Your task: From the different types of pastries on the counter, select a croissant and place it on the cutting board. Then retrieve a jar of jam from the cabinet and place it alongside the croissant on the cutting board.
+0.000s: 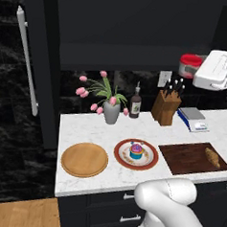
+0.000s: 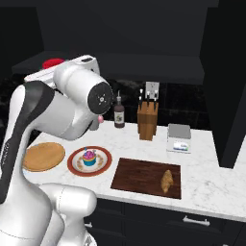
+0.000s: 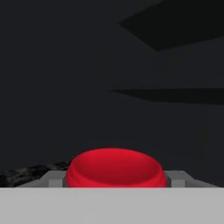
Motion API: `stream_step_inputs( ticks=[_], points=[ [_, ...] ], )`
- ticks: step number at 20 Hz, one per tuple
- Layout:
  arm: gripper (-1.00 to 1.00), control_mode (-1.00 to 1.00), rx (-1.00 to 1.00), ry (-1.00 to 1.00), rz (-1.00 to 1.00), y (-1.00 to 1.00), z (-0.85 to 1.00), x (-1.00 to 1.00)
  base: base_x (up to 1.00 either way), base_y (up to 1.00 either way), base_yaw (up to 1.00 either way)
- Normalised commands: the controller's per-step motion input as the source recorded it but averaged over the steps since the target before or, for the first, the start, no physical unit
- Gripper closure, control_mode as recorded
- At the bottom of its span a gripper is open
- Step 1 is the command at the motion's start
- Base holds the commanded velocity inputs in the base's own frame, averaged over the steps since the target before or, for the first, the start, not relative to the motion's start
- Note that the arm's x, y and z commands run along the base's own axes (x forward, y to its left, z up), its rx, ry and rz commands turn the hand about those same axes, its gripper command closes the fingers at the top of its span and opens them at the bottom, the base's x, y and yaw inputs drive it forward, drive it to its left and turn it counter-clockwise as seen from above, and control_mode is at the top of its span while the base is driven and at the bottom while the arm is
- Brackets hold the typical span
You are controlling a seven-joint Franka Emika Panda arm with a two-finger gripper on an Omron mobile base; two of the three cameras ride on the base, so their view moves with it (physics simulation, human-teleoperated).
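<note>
Pinched right up close: jar of jam [image 3: 114, 168], red and round, squeezed on both sides by gripper [image 3: 114, 183], clamped on it, likely so no slipping. Up high by dark shelf of cabinet [image 1: 129, 59], well above counter [image 1: 85, 128]. Down below, croissant [image 1: 211, 157] already lying on right end of cutting board [image 1: 184, 159], with bare room beside it for jam. Red-rimmed plate [image 1: 118, 154] with cupcake [image 1: 136, 150] on it. Vase [image 1: 111, 113] full of pink flowers. Knife block [image 1: 165, 108] holding knives.
</note>
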Motion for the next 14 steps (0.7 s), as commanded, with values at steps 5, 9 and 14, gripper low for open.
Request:
stream_step_inputs(
  ticks=[5, 9, 14],
  points=[
    [1.0, -1.0, 0.02, 0.0, -0.4, -0.02, 0.0, -1.0, 0.0, 0.0, 0.0],
    [1.0, -1.0, 0.0, 0.0, -0.32, -0.45, -0.24, -1.0, 0.0, 0.0, 0.0],
    [1.0, -1.0, 0.0, 0.01, -0.42, -0.37, -0.47, -1.0, 0.0, 0.0, 0.0]
  ],
)
